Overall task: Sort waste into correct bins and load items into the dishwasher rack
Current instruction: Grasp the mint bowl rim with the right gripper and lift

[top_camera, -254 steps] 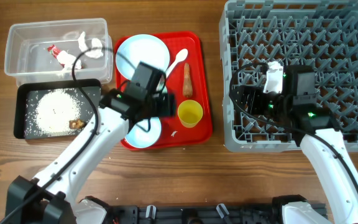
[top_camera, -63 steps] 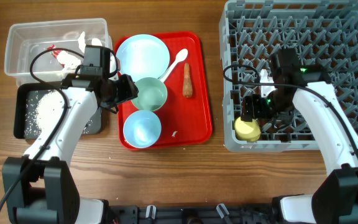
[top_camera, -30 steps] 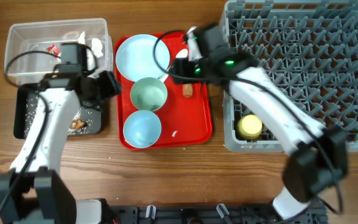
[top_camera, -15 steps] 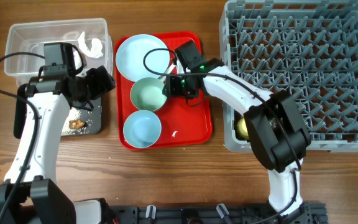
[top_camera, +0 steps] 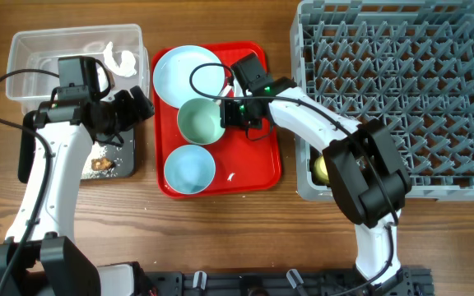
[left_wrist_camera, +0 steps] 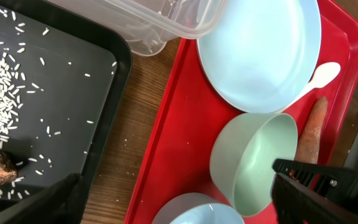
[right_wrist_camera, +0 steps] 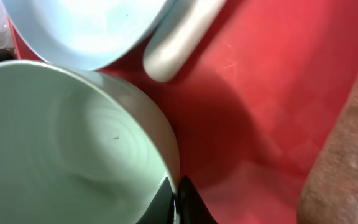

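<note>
The right gripper (top_camera: 237, 113) has just clamped shut on the rim of the upper bowl (top_camera: 197, 123) on the red tray (top_camera: 257, 160). The left gripper (top_camera: 135, 105) has spread wide, holding nothing.

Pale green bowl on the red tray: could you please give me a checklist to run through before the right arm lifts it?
1. Right gripper shut on the rim of the pale green round bowl: ok.
2. White plastic spoon free of the bowl: cannot tell; it lies right against the rim.
3. Orange-brown carrot-like stick outside the grip: ok; it lies beside the bowl on the red plastic tray.
4. Left gripper open, clear of the bowl: ok.
5. Free pegs in the grey plastic dishwasher rack: ok; only a small yellow cup shows in it.
</note>
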You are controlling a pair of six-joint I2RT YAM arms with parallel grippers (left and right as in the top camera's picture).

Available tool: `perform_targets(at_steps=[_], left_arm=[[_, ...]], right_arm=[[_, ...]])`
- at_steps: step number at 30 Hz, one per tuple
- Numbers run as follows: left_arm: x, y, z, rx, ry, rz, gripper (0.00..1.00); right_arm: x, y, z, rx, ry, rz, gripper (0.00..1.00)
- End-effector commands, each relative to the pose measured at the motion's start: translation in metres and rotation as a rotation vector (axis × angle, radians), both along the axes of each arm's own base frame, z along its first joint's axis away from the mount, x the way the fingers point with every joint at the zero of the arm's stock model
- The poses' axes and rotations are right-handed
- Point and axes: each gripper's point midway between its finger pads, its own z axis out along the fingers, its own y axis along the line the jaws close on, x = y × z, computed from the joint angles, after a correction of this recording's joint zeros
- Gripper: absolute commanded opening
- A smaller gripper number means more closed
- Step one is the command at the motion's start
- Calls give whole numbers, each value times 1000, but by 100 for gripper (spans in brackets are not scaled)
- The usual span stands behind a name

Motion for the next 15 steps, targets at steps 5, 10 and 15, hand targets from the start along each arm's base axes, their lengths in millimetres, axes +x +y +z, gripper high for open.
perform_targets(at_steps=[5, 10, 15], left_arm=[[4, 4, 10, 13, -30, 8, 100], [4, 4, 10, 13, -30, 8, 100], [4, 4, 10, 13, -30, 8, 100]], right_arm=[[37, -52, 93, -7, -216, -103, 4], [46, -125, 148, -155, -349, -250, 4], [35, -205, 172, -371, -381, -422, 4]])
